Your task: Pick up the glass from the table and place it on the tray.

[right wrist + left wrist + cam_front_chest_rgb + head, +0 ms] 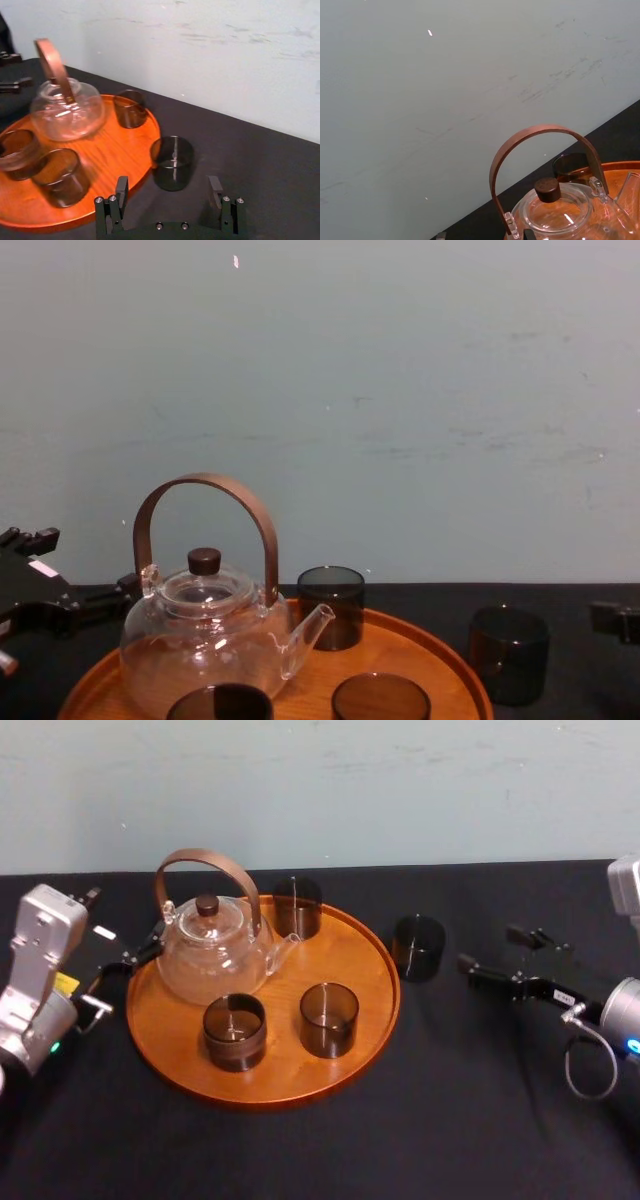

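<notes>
While the tray [290, 1068] holds a teapot [210, 956] and three empty glasses [328, 1019], the right pincer [485, 947] hangs spread near the fourth glass [417, 947].

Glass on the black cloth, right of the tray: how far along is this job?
Done: three glasses and the teapot stand on the tray. In hand: the right gripper, open, is beside the fourth glass on the table, not touching it. Remaining: grasp, lift, set on the tray. The left gripper sits idle at the tray's left edge.
</notes>
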### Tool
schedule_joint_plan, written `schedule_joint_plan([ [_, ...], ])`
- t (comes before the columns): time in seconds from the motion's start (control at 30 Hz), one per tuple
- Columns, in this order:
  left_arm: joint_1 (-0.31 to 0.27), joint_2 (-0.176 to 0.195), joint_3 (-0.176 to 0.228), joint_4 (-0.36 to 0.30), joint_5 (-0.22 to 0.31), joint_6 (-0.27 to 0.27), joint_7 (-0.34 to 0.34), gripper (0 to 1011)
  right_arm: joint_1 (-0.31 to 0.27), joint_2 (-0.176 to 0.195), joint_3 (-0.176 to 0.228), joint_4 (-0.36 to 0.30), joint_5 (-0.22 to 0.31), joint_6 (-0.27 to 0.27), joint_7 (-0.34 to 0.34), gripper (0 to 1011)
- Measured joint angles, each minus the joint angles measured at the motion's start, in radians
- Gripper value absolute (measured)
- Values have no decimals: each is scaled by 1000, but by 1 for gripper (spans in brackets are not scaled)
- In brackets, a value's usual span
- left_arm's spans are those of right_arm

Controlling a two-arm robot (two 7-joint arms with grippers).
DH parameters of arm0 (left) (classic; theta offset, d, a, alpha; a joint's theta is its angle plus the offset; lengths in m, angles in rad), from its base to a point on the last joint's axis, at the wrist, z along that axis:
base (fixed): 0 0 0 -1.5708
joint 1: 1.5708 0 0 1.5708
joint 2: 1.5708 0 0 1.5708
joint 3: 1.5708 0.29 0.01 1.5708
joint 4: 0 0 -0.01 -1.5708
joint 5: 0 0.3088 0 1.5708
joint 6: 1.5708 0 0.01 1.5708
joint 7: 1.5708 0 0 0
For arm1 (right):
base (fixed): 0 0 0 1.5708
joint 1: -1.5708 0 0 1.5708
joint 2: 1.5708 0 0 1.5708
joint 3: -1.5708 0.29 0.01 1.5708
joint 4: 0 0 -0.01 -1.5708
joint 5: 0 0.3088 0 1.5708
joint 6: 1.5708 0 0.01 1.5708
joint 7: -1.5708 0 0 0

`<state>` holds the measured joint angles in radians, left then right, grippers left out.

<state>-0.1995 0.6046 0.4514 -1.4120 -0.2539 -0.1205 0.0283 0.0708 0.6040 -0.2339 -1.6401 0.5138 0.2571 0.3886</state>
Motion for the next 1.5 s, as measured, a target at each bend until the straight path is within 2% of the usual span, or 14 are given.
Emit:
schedule_joint_plan([
  [0.2,0,0,0,0,0,0,0,1001,60,-14,-23,68,0,11,-7,1002],
  [0.5,0,0,0,0,0,0,0,1002,124,-38,-65,131,-37,20,-17,1002],
  [1.1,0,0,0,0,0,0,0,1001,184,-79,-123,180,-123,20,-13,1002],
  [1.5,0,0,0,0,0,0,0,1001,233,-114,-133,244,-158,28,-2,1002],
])
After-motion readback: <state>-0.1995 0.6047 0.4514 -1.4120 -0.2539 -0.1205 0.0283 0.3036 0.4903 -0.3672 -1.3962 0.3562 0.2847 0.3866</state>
